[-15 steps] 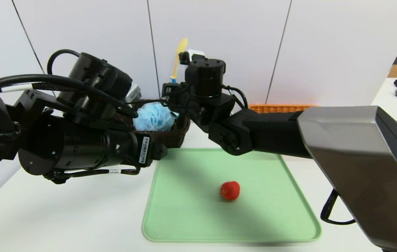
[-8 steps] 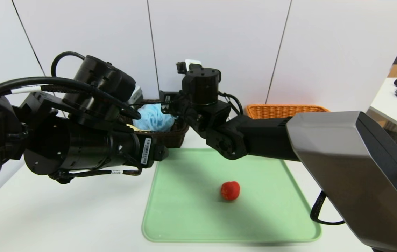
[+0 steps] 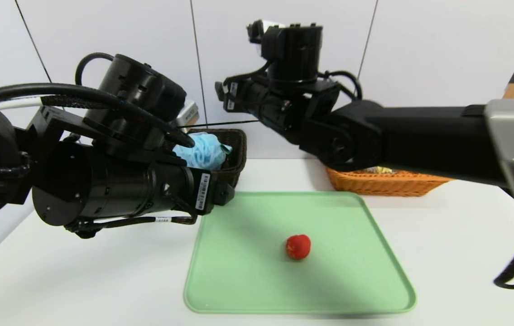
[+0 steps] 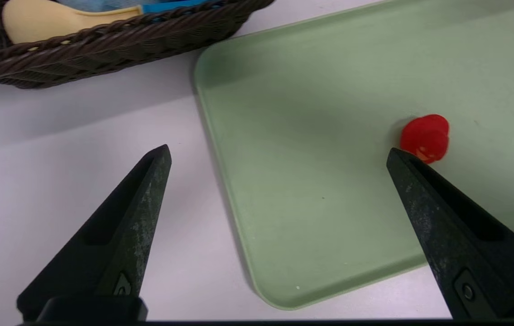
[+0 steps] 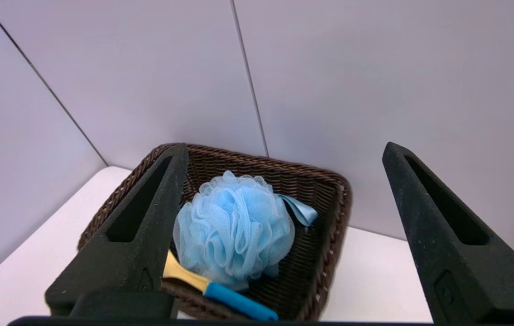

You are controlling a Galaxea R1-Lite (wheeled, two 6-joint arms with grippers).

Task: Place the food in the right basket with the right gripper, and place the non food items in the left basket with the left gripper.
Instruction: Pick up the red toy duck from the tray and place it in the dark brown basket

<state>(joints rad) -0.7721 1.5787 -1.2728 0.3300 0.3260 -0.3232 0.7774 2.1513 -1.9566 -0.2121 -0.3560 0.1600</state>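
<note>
White wall panels (image 3: pixel 284 54), dark seams; white tabletop (image 3: pixel 80 280).

Over the green tray (image 3: pixel 257 290) the way is free from above, except at its ten o'clock corner, where the left arm (image 3: pixel 116 185) reaches in. This same arm blocks the path to the dark basket (image 3: pixel 234 174) from seven o'clock. The right arm (image 3: pixel 420 136) crosses above the orange basket (image 3: pixel 388 183) and covers most of its opening. Toward six o'clock of the tray, the tabletop (image 3: pixel 103 280) gives open passage.
</note>
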